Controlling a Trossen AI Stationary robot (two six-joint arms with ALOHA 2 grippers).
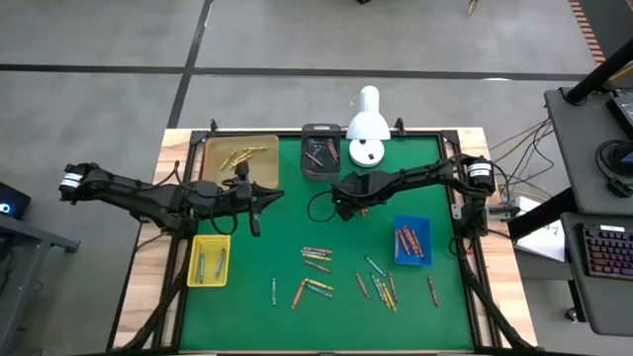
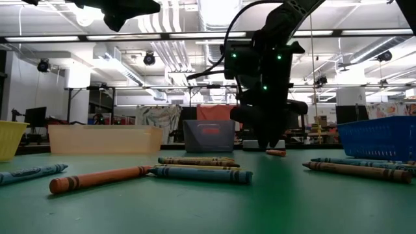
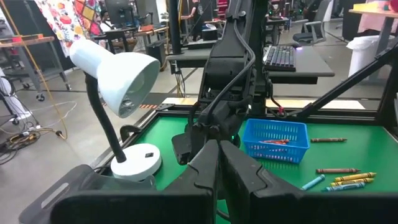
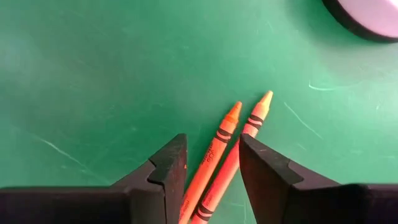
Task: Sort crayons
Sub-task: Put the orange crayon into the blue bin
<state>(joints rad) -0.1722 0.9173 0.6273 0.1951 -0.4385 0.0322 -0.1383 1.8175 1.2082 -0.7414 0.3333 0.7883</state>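
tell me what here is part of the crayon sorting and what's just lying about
Job:
loose crayons on the mat
two orange crayons between the open right gripper's fingers
yellow tray, blue tray, tan tray, grey tray

Lying about:
white desk lamp
keyboard off the table

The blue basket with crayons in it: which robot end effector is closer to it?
The right end effector is nearer the blue basket, hovering just up-left of it over two orange crayons. The left end effector sits farther off, by the yellow basket.

Green table (image 1: 287,188) with crayons (image 1: 316,262), trays, lamp (image 1: 367,133).
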